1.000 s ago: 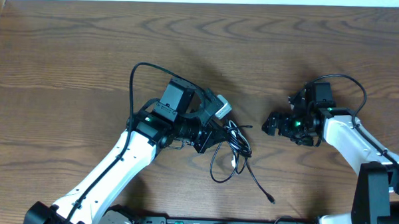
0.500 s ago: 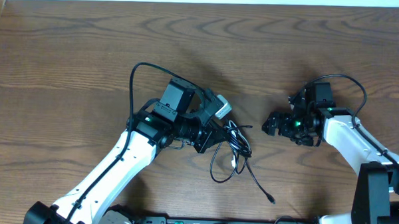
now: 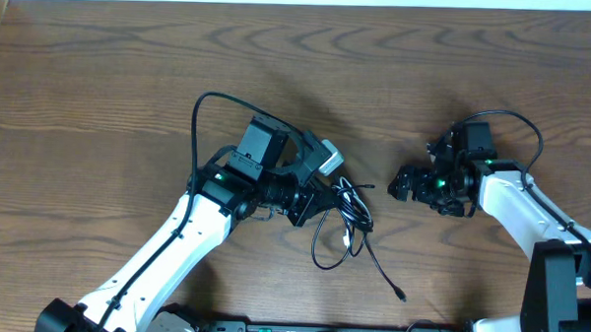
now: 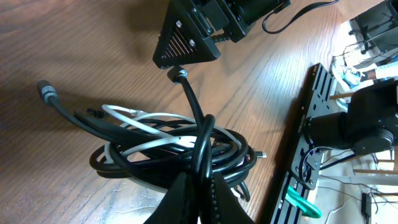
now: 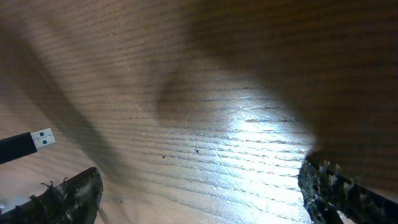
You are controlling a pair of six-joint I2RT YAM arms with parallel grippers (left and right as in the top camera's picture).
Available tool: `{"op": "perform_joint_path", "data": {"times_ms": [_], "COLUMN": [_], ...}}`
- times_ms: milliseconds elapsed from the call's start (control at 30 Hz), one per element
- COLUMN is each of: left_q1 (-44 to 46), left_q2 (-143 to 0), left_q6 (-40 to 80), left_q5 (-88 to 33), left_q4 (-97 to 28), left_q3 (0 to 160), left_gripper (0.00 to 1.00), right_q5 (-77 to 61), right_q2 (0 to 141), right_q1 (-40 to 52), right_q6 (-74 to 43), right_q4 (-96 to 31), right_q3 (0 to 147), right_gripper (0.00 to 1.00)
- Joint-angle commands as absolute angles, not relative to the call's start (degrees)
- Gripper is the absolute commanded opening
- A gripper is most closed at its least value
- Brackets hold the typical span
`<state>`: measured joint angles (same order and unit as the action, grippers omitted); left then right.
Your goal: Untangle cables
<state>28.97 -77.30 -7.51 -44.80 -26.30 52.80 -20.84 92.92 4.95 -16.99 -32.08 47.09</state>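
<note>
While thin black and white cables (image 3: 343,222) hang knotted, the left gripper (image 4: 199,190) pinches one black strand (image 4: 191,102), the right gripper (image 5: 199,186) gapes empty: untangling looks barely begun.

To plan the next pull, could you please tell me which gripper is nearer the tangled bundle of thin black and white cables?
Left. The left gripper is shut on the cable bundle; the right gripper stands apart, open.

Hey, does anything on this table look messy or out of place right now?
Yes: the cables are a knotted bundle, black cords looped over one white cord, hanging from the left end effector, which is shut on a black strand from it. One plug end trails loose away from the bundle. Nothing looks spilled or broken.
</note>
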Motion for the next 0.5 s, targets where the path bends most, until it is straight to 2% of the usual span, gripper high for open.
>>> {"op": "perform_joint_path", "data": {"times_ms": [0, 467], "left_q1": [28.9, 28.9], "left_q2": [-77.4, -77.4], "left_q6": [-7.8, -7.8], "left_q5": [-45.3, -45.3], "left_q4": [-25.8, -23.4], "left_q3": [52.7, 52.7], "left_gripper": [0.07, 0.07], "right_q5": [-17.5, -17.5], "right_q2": [94.0, 94.0], "right_q1": [5.2, 5.3], "right_q6": [-17.1, -17.1], "right_q4": [-32.4, -32.4], "right_q3": [46.3, 46.3], "right_gripper": [0.99, 0.99]}}
